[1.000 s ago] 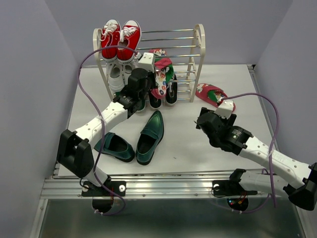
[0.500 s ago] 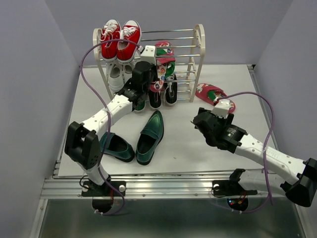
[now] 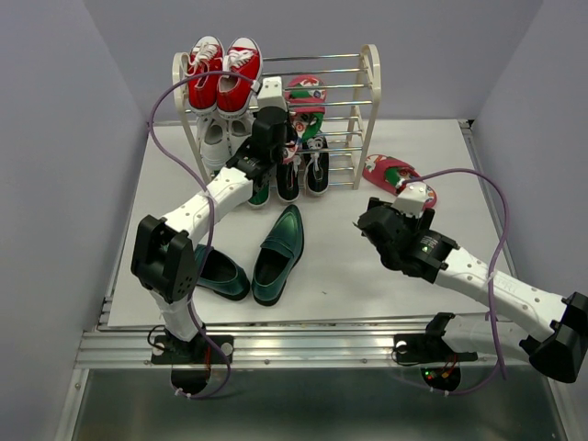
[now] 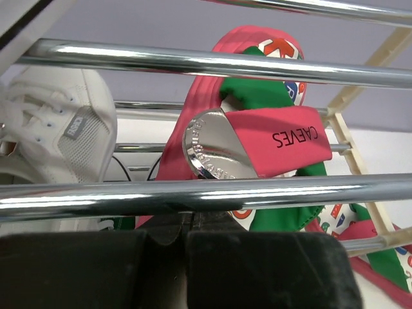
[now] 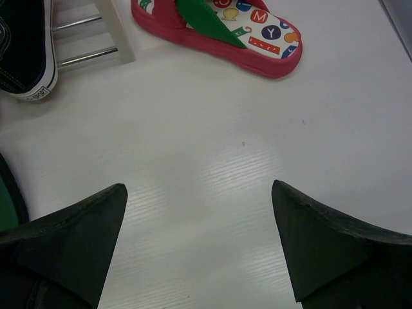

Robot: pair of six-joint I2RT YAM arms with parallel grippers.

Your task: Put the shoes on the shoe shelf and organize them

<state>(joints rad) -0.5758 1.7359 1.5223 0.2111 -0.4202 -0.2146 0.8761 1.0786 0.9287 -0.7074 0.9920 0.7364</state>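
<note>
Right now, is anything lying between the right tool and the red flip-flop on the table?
Nothing visible does. Only bare table lies between the open right tool and the red flip-flop; a cream leg of the shoe shelf and a black sneaker sit off to one side of that path.

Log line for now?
left end effector: shut on red flip-flop at shoe shelf | right end effector: open | green loafers: on table

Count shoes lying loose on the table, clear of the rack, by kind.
Green loafers: 2
Red flip-flop: 1
Total: 3
</note>
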